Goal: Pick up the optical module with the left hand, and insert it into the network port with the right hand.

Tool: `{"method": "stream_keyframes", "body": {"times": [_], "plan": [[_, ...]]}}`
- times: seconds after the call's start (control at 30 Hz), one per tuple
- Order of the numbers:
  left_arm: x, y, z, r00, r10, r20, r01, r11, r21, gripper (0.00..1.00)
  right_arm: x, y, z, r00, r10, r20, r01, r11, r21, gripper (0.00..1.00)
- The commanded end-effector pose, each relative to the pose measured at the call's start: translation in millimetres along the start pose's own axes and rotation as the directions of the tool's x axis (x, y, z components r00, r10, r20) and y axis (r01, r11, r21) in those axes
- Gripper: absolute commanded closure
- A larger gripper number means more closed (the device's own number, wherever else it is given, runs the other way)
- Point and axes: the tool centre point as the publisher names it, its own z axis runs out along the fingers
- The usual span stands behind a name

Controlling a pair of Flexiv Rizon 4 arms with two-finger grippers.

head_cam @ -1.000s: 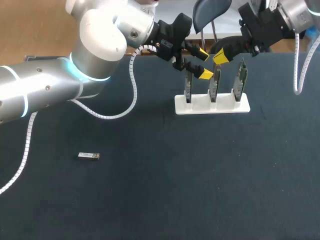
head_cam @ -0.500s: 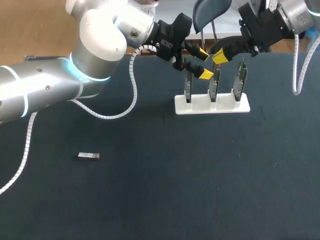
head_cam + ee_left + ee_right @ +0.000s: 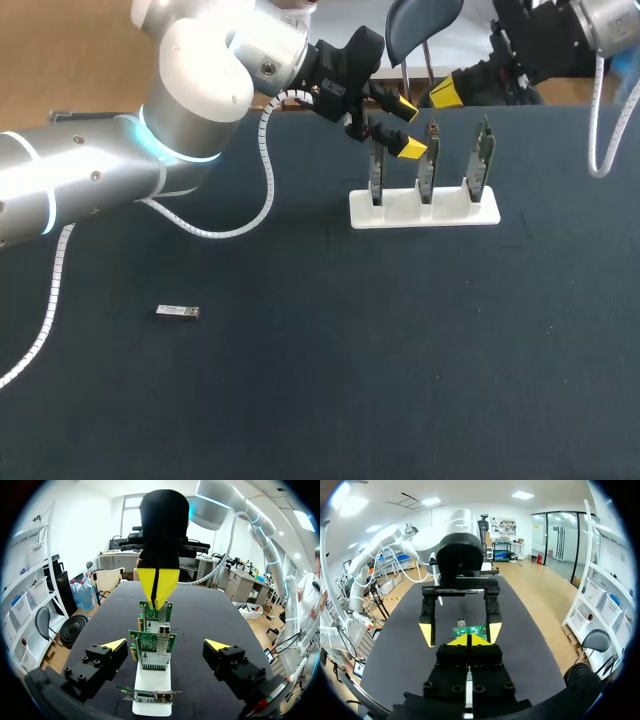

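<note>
The optical module (image 3: 178, 312), a small silver bar, lies flat on the dark table at the left, far from both grippers. A white stand (image 3: 424, 210) at the back holds three upright green network cards (image 3: 428, 170). My left gripper (image 3: 408, 127) hangs open just above the left and middle cards; in the left wrist view the left gripper (image 3: 166, 647) has the row of cards (image 3: 152, 650) between its spread fingers, untouched. My right gripper (image 3: 445, 95) is shut and empty, behind and above the stand. In the right wrist view the right gripper (image 3: 469, 640) faces the left gripper (image 3: 460, 632).
The two grippers are close together over the stand. The table (image 3: 400, 380) stretches dark and bare in front of the stand and right of the module. Its back edge runs just behind the cards.
My right gripper has lifted up and back from the middle card, staying shut. The left arm, the module and the stand have not moved.
</note>
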Motion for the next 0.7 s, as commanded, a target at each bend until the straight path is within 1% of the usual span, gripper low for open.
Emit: {"method": "stream_keyframes", "body": {"times": [0.03,0.2,0.33,0.37,0.5,0.7], "plan": [[-0.6,1.4,0.3,1.000,0.000,-0.003,0.000,1.000,0.003,0.00,1.5,-0.2,-13.0,1.000,0.004,0.015,-0.004,1.000,0.007,1.00],[-0.6,1.4,0.3,1.000,0.000,-0.003,0.000,1.000,0.003,0.00,7.8,-5.6,-27.0,1.000,-0.016,-0.006,0.016,1.000,-0.015,1.00],[-0.6,1.4,0.3,1.000,0.000,-0.003,0.000,1.000,0.003,0.00,13.6,-11.9,-43.6,1.000,-0.016,0.006,0.016,1.000,-0.021,1.00],[-0.6,1.4,0.3,1.000,0.000,-0.003,0.000,1.000,0.003,0.00,15.9,-13.4,-48.1,1.000,-0.012,0.025,0.013,0.999,-0.039,1.00],[-0.6,1.4,0.3,1.000,0.000,-0.003,0.000,1.000,0.003,0.00,23.6,-17.0,-61.3,1.000,-0.027,-0.007,0.027,0.999,-0.046,1.00],[-0.6,1.4,0.3,1.000,0.000,-0.003,0.000,1.000,0.003,0.00,39.1,-14.6,-72.9,1.000,-0.018,-0.020,0.016,0.998,-0.065,1.00]]}}
